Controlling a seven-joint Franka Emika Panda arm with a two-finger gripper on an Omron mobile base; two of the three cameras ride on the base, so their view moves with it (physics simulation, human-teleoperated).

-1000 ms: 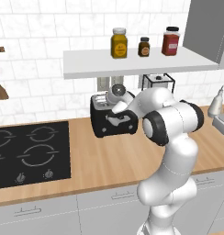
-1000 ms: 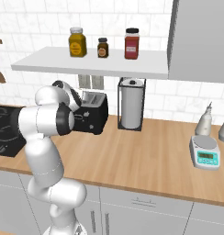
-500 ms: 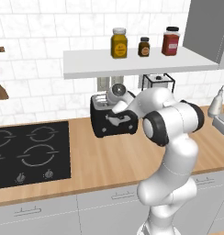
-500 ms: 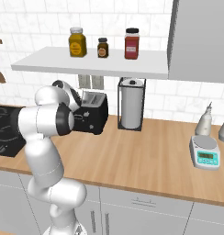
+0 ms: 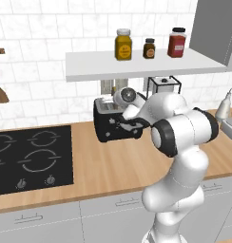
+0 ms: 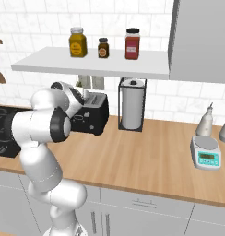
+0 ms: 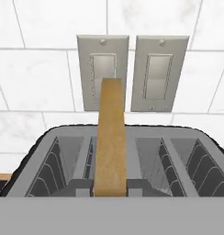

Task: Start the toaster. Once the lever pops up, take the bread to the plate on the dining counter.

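Your gripper [image 7: 110, 183] is clenched on the thin tan-brown slice of bread [image 7: 110, 137], edge-on above the boxy black four-slot toaster [image 5: 113, 124]. The toaster stands on the light-wood table [image 5: 108, 166] against the white tiled wall.

Our white arm covers the right end of the boxy black toaster [image 5: 112, 126] in the left base view. In the hand view the thin tan-brown bread slice [image 7: 110, 142] has its lower end cut off, and we can see the gripper fingertips.
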